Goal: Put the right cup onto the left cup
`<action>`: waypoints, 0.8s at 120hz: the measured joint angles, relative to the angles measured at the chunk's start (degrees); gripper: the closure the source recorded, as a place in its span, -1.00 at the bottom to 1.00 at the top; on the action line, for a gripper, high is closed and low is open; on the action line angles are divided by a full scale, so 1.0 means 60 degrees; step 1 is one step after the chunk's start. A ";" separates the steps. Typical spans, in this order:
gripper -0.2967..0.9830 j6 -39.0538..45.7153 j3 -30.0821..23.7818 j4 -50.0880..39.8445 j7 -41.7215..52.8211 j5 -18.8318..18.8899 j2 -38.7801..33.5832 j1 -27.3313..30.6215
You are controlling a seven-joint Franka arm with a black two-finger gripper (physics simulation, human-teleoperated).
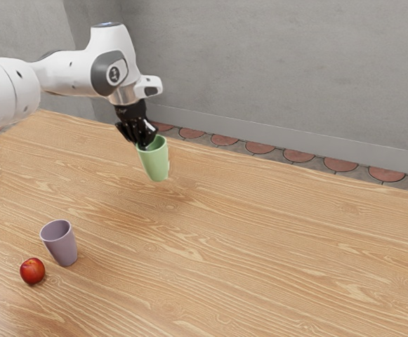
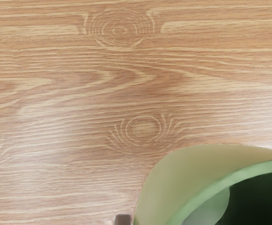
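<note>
In the exterior view the black gripper (image 1: pixel 144 140) points down at the rim of the green cup (image 1: pixel 156 163), overlapping the cup's near-arm side. The green cup stands upright with its opening up; whether its base touches the table cannot be told. In the wrist view the same green cup (image 2: pixel 192 173) looms close under my hand, its dark inside partly visible, and a small grey part of the gripper (image 2: pixel 123 219) lies right beside its outer wall. The purple cup (image 1: pixel 62 246) is upright on the table, toward the exterior view's lower left.
A red fruit (image 1: pixel 32 271) lies close beside the purple cup. The wooden table (image 1: pixel 260 246) extends toward the exterior view's right, and its far edge runs behind the green cup. Beyond that edge are a tiled floor strip and a grey wall (image 1: pixel 281 63).
</note>
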 joint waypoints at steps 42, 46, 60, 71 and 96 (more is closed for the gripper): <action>0.69 0.1110 0.0272 -0.4258 0.0051 0.0289 -0.3327 0.0160; 0.69 0.1214 0.0299 -0.4565 0.0053 0.0315 -0.3614 0.0210; 0.69 0.1503 0.0328 -0.5505 0.0066 0.0472 -0.4478 0.0468; 0.69 0.1665 0.0328 -0.6208 0.0079 0.0644 -0.5203 0.0792; 0.69 0.1862 0.0327 -0.7614 0.0121 0.0827 -0.6603 0.1481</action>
